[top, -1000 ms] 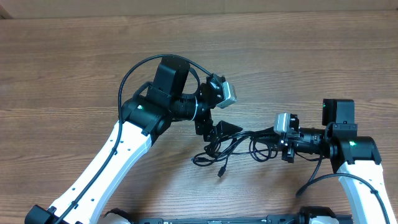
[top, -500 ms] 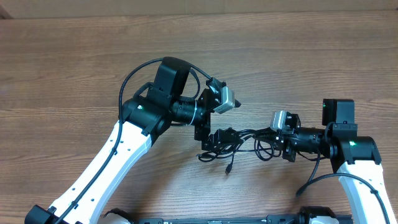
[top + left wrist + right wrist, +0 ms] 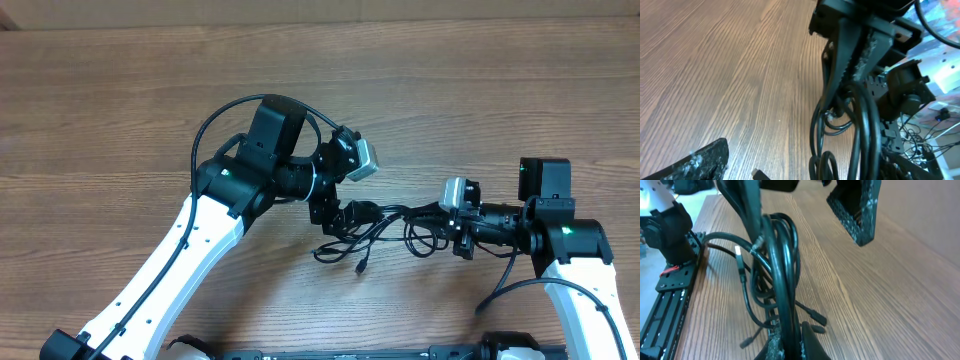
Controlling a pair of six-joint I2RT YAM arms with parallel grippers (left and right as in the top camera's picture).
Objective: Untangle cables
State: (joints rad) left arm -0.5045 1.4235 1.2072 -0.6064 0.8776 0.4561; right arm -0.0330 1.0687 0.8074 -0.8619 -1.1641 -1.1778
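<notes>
A tangle of thin black cords with small plug ends (image 3: 385,235) is hanging and trailing between 2 robot arms over the brown wood-grain worktop (image 3: 120,80), toward its near edge and a little right of the middle. The right gripper (image 3: 432,214) is pinching several strands together between its pads, while the left gripper (image 3: 345,215) is standing wide apart, the bundle hooking over just 1 of its ridged black fingers (image 3: 856,55) rather than being squeezed. The cords are looking light, limp and smooth-jacketed, so they are likely sliding easily and sagging wherever unsupported; loops are drooping above the wood and 1 loose plug (image 3: 358,268) is dangling nearest the front edge. A free plug end, or the single strand beside it, is probably offering the best hold, since squeezing the thick knot is likely only tightening it.
</notes>
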